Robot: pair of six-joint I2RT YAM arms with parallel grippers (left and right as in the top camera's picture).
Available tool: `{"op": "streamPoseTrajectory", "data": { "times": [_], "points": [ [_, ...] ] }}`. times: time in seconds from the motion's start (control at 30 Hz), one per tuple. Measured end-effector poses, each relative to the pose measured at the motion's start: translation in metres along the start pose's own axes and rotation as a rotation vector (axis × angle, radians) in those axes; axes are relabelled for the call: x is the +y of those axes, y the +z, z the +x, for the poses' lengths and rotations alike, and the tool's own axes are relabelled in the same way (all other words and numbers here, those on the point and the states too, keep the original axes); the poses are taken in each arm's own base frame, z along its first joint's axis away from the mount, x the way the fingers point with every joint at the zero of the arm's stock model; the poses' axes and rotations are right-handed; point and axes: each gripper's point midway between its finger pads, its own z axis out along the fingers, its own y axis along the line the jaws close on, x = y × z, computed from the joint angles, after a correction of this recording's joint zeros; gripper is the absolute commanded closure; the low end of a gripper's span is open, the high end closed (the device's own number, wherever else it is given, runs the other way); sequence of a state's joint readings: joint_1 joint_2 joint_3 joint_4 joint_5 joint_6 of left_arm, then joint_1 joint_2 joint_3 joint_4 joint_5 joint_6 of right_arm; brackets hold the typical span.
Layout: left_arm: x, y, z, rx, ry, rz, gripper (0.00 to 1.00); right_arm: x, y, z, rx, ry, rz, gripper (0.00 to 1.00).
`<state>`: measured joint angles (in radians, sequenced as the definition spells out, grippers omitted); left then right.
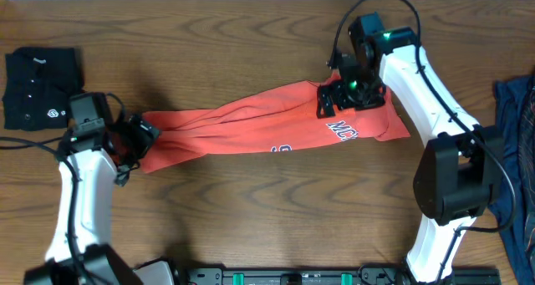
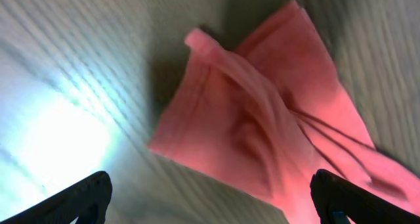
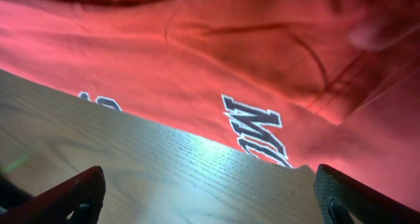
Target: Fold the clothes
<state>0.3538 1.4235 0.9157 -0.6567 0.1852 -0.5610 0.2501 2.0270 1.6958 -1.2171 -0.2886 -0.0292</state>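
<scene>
coral t-shirt [image 1: 242,128] lies stretched across table [image 1: 251,214].

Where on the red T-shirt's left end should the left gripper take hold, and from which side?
Probably the raised ridge along the bunched left end of the T-shirt. It stands proud while the edges lie flat on the table, so come straight down from above with the open left gripper, jaws straddling the ridge.

1. Red tee [image 1: 267,128]: twisted long strip, lying flat, spans left gripper [image 1: 138,141] to right gripper [image 1: 332,101]; lettering under right.
2. Black shirt [image 1: 40,86]: folded, well outboard of left gripper.
3. Blue garment [image 1: 518,143]: rumpled, far outboard of right gripper.
</scene>
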Motion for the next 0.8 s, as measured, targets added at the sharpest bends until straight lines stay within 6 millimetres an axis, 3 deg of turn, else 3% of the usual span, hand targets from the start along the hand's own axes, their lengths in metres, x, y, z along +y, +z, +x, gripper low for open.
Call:
{"op": "streamPoseTrajectory", "data": {
  "times": [0.3, 0.4, 0.8],
  "points": [
    [0.019, 0.048, -0.010, 0.215, -0.072, 0.212, 0.02, 0.000, 0.001, 0.003, 0.011, 0.003, -0.001, 0.01],
    [0.010, 0.056, -0.005, 0.280, -0.069, 0.319, 0.02, 0.001, 0.001, 0.001, 0.004, 0.001, -0.009, 0.01],
    [-0.039, 0.058, 0.011, 0.467, -0.072, 0.719, 0.02, 0.006, 0.001, -0.002, -0.008, -0.002, -0.038, 0.01]
  ]
}}
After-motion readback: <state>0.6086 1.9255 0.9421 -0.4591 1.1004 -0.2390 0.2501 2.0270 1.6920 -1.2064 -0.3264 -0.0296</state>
